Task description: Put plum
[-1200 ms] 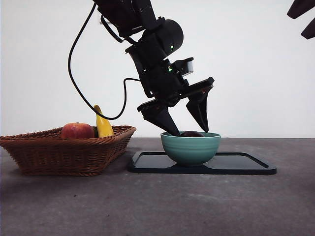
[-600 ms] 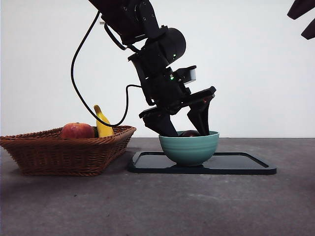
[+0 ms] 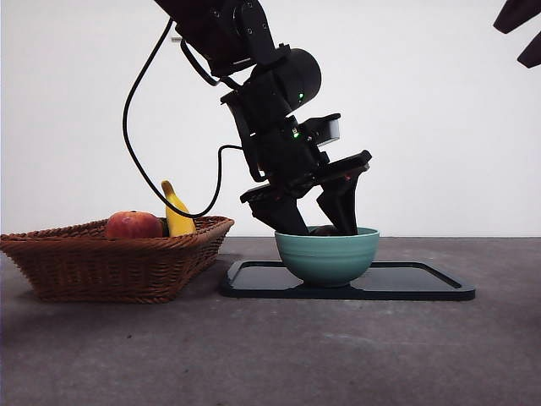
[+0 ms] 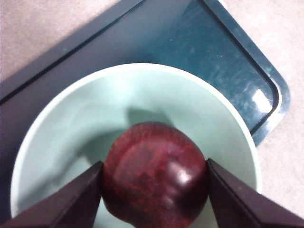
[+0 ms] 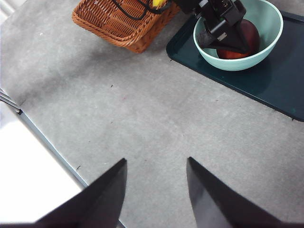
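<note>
The dark maroon plum [image 4: 154, 175] lies inside the mint-green bowl [image 4: 142, 90], which stands on the dark tray [image 4: 190, 38]. My left gripper [image 4: 154, 194] reaches down into the bowl, with one jaw pressed on each side of the plum. In the front view the left gripper [image 3: 317, 227] dips into the bowl [image 3: 327, 254], and only the plum's top [image 3: 325, 230] shows above the rim. The right wrist view shows the plum [image 5: 242, 40] between the left jaws from afar. My right gripper [image 5: 154, 190] is open and empty, high above the table.
A wicker basket [image 3: 110, 262] stands left of the tray [image 3: 406, 283] and holds a red-orange fruit [image 3: 133, 225] and a yellow banana [image 3: 176, 213]. The right arm shows as a black tip [image 3: 520, 30] at the top right. The table's edge [image 5: 47, 142] shows in the right wrist view.
The left gripper has come down into the bowl and its jaws have narrowed onto the plum. The bowl, the tray and the right arm have not moved.
</note>
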Tool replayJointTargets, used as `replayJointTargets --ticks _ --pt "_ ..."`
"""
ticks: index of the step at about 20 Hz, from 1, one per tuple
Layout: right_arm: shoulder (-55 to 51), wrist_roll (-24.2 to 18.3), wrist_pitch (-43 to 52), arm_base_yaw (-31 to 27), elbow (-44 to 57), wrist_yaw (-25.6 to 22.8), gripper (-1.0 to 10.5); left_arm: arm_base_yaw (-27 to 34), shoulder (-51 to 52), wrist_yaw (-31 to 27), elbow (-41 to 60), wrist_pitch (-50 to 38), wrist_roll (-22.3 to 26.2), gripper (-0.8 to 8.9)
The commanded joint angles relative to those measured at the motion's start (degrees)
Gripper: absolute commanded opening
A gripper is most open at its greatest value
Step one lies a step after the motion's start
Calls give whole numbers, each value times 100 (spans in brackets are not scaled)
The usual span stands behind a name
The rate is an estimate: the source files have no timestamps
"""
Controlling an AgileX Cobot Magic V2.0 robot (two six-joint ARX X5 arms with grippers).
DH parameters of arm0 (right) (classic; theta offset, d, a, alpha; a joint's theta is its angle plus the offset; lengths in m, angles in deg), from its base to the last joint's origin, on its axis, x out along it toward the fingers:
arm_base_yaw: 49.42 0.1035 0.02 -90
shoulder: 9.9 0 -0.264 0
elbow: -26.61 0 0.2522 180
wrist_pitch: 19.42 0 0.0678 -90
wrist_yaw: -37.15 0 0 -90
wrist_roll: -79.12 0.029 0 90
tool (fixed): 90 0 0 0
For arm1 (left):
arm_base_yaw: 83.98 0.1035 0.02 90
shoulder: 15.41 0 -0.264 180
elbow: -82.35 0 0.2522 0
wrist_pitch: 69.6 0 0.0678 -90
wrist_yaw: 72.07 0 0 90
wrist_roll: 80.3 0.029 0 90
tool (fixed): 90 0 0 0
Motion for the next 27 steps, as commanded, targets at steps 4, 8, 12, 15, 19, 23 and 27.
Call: replayJointTargets --ticks 4,8,12,15,19,23,27 --pt "22 -87 37 28 -35 -22 200 -42 15 -20 -225 -26 55 252" --pt "22 -85 33 28 -35 -26 200 9 234 -15 -612 208 52 252" --pt "22 -85 37 28 -35 -28 200 83 509 -15 -1217 662 55 252" --pt "22 -85 35 28 -35 -39 200 216 855 -15 -1504 949 109 249" --pt "22 -85 35 28 -35 -46 200 560 1537 -15 -1504 1429 179 247" --pt "22 -85 35 28 -35 -44 200 999 2177 -15 -1502 2262 337 247" --pt "22 -87 35 28 -35 -46 200 1390 2686 -15 -1499 2855 378 247"
